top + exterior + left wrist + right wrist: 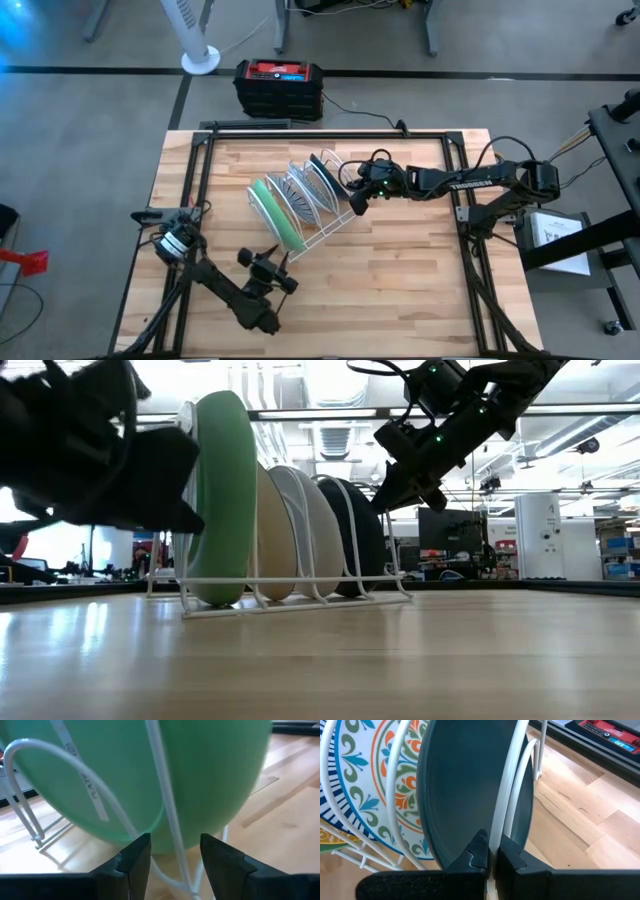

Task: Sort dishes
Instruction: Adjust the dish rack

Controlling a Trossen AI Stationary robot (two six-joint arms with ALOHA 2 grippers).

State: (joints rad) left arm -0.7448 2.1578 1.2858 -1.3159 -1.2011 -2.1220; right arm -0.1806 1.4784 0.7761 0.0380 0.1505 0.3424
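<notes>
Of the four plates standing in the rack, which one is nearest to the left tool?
The plain light green plate, at the rack's end facing the left tool. The patterned plates and the dark teal plate stand behind it, toward the right tool.

Four plates stand in one white wire rack [322,222]: one green plate [277,217], one yellowish plate [272,530], one white plate [312,530], one dark teal plate [465,790]. Two robot arms.

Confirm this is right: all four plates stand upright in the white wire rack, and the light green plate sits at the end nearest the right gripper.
Not quite. All four plates do stand in the white wire rack, but the high view shows the dark teal plate at the end nearest the right gripper. The light green plate sits at the opposite end, nearest the left gripper.
</notes>
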